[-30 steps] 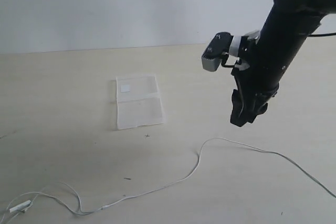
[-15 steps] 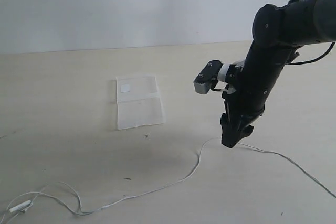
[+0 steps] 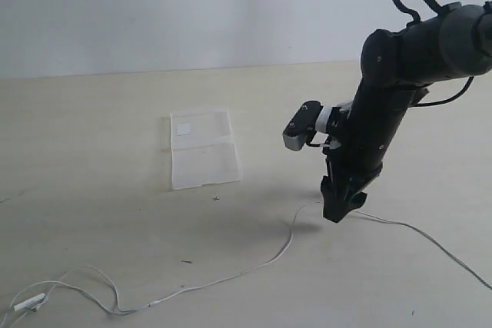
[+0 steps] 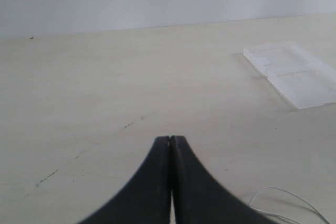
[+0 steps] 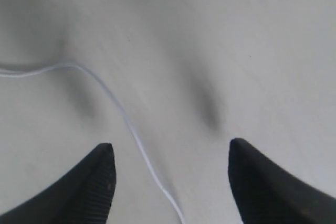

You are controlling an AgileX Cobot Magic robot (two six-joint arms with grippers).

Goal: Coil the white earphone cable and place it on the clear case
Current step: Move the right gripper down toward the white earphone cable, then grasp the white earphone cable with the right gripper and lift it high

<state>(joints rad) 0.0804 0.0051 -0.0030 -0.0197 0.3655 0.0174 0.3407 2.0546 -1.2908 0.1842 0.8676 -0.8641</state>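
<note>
The white earphone cable (image 3: 254, 266) trails across the table from a small white end piece at the lower left to the right edge of the exterior view. My right gripper (image 3: 339, 211) hangs open just above its raised bend; in the right wrist view the cable (image 5: 137, 140) passes between the two dark fingertips (image 5: 100, 171), touching neither. The clear case (image 3: 201, 148) lies open and flat at mid-table with a white square label on its far half, well left of that gripper. My left gripper (image 4: 170, 141) is shut on nothing, with the case (image 4: 294, 73) ahead of it.
The light wooden table (image 3: 92, 190) meets a plain white wall at the back. A few small dark specks (image 3: 216, 198) lie near the case. The left arm is outside the exterior view.
The right arm has come down and slightly left, from well above the table to just over the cable's bend. The cable and the case lie where they were.
</note>
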